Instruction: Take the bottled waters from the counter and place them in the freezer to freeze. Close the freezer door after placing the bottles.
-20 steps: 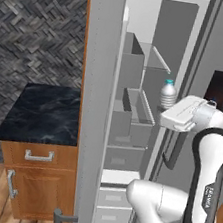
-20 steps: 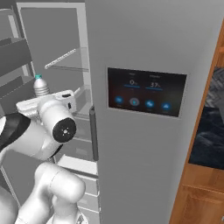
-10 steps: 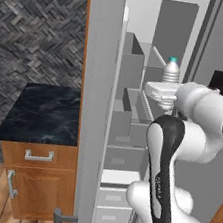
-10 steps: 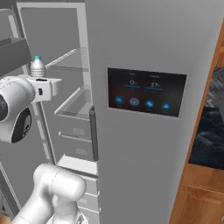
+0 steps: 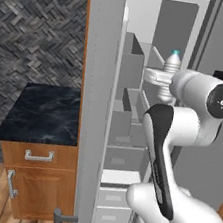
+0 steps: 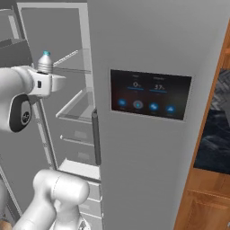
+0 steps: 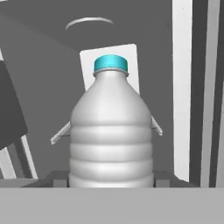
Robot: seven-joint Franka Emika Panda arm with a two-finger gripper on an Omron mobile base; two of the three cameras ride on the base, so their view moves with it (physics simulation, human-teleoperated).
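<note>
1. Gripper (image 7: 111, 183), clamped on the lower body of an upright bottle (image 7: 111, 131) with a blue cap.
2. Bottle (image 5: 172, 62) held at the mouth of the open freezer (image 5: 167, 36), beside the door bins (image 5: 132, 61).
3. Freezer door (image 5: 95, 106), swung wide open, between the arm and the counter (image 5: 42, 113).
4. Touchscreen door (image 6: 150, 94), closed, beside the freezer shelves (image 6: 78, 105).

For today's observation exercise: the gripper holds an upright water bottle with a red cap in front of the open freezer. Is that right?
Not quite: the cap is light blue, not red, as the hand view shows. The gripper does hold the water bottle upright before the open freezer.
</note>
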